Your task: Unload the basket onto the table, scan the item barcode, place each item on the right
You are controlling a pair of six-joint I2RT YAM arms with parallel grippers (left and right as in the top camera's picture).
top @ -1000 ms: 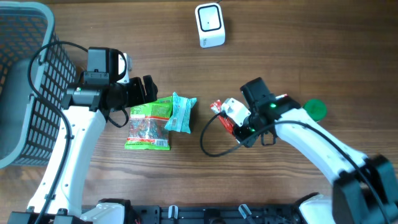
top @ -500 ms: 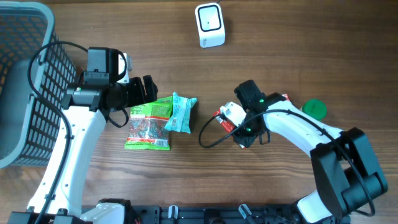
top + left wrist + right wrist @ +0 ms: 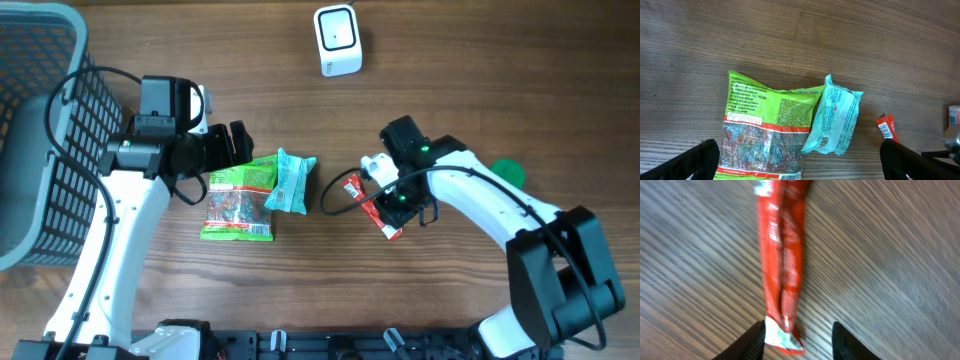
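Observation:
A red snack packet [image 3: 387, 227] lies flat on the wooden table, and its white-tipped end [image 3: 782, 255] reaches between my right gripper's fingers. My right gripper [image 3: 799, 340] is open just above it; the left finger is next to the packet's tip and there is a gap on the other side. The white barcode scanner [image 3: 337, 40] stands at the far edge. My left gripper [image 3: 800, 162] is wide open and holds nothing. It hovers over a green snack bag [image 3: 765, 130] and a teal packet [image 3: 836, 122] whose barcode faces up.
A grey mesh basket [image 3: 35, 130] fills the left side. A green round lid [image 3: 510, 173] lies beyond my right arm. The right arm's black cable [image 3: 330, 215] loops on the table between the red packet and the teal packet [image 3: 290, 180].
My right gripper was shut on the red packet and has opened. The wrist has turned and the packet now lies on the table under it. The left arm has not moved.

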